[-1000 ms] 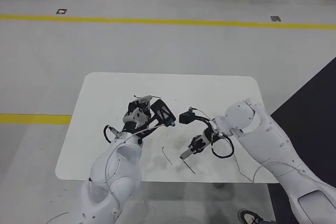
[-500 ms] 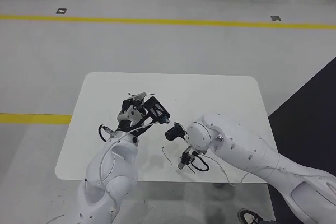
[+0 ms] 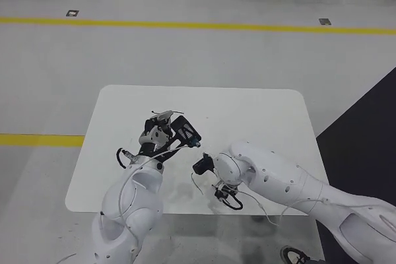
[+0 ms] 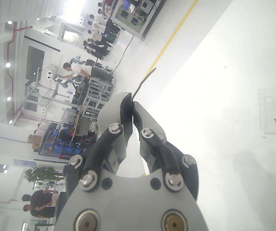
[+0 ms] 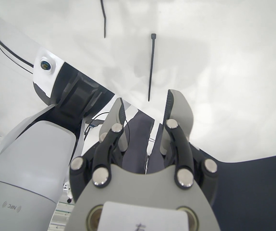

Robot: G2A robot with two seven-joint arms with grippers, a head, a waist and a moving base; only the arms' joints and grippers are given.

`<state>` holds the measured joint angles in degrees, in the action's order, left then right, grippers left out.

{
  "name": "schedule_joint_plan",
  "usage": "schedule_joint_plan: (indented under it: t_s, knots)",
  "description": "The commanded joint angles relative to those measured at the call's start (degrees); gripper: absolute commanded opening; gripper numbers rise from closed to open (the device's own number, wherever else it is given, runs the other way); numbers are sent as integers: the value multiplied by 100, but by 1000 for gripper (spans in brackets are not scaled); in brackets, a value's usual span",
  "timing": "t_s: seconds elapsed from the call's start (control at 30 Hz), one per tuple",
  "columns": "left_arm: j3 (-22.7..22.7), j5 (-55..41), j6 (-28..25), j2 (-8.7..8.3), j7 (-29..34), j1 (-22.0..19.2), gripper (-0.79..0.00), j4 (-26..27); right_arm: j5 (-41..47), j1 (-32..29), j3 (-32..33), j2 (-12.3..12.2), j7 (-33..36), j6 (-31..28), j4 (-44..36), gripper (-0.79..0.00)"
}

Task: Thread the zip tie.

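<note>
My left gripper (image 4: pixel 132 102) is shut on a thin black zip tie (image 4: pixel 144 80), whose free end sticks out past the fingertips. In the top view this gripper (image 3: pixel 165 121) is held above the table's middle left. My right gripper (image 5: pixel 145 99) is open, low over the table near its front edge. A straight black zip tie (image 5: pixel 151 66) lies on the table just beyond its fingertips, head end away from them. A second black tie (image 5: pixel 101 3) lies farther off; in the top view it is the curved tie (image 3: pixel 196 183) left of the right arm (image 3: pixel 251 175).
The white table (image 3: pixel 264 112) has bare room at the back and right. Its front edge runs close under the right arm. A faint clear square patch (image 4: pixel 274 109) with a small dark speck lies on the table surface.
The right arm has swung left and toward the front edge, ending over the loose ties. The left arm shifted slightly left, still holding its tie.
</note>
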<state>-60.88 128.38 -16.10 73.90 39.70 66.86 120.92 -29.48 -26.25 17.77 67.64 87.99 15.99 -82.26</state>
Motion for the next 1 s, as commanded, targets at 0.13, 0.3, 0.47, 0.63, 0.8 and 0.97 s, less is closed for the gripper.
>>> schedule_joint_plan:
  t_s: [0.13, 0.3, 0.47, 0.63, 0.8, 0.97]
  knots:
    - [0, 0, 0, 0, 0, 0, -785, 0, 10, -10, -60, 163, -34, -53, 286, -449]
    - [0, 0, 0, 0, 0, 0, -785, 0, 94, 7, -34, 268, -21, -198, 504, -459]
    - [0, 0, 0, 0, 0, 0, -785, 0, 75, 17, -42, 373, -41, -267, 663, -486]
    - [0, 0, 0, 0, 0, 0, -785, 0, 21, 21, -43, 461, -41, -276, 771, -517]
    - [0, 0, 0, 0, 0, 0, -785, 0, -28, 19, -26, 529, -19, -297, 862, -529]
    - [0, 0, 0, 0, 0, 0, -785, 0, -62, -5, -19, 597, -3, -331, 969, -542]
